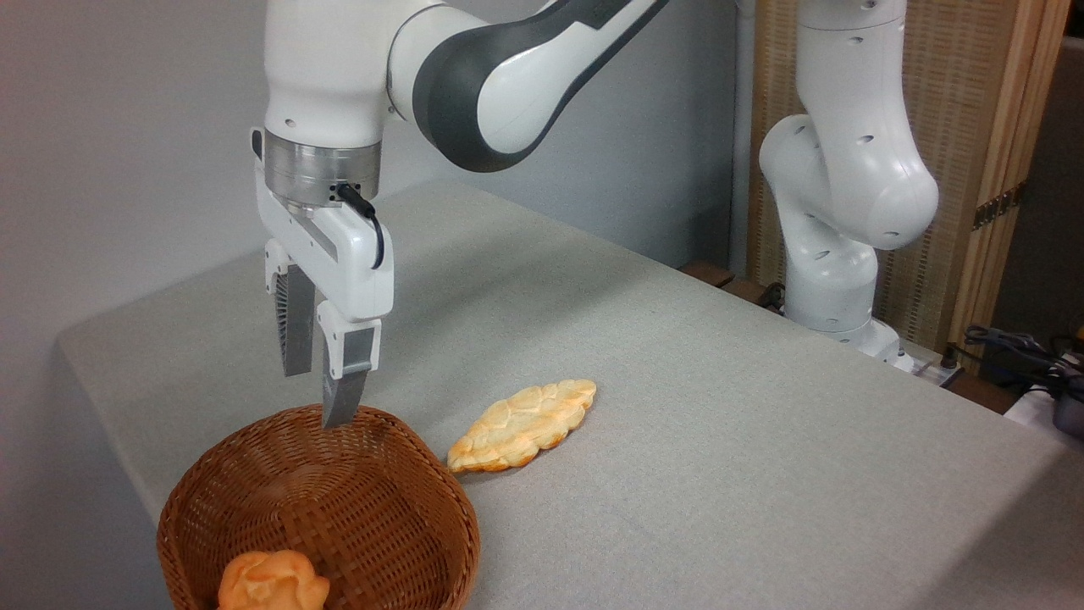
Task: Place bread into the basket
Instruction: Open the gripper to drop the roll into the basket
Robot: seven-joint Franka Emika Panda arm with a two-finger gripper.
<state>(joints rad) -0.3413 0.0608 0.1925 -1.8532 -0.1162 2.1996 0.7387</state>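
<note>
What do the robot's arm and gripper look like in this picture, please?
The arm is glossy white with rounded segments and dark grey joint sections, ending in a silver metal ring at the wrist. The gripper has a white boxy body with a short black cable looping down its side, and two flat grey fingers with ribbed faces.

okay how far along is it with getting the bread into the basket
Looks partly done: one bun sits inside the basket. In hand: nothing; the gripper hangs empty above the basket's far rim, fingers wide apart. Left: apparently putting the braided loaf in too. The braided loaf lies on the table beside the basket.
</note>
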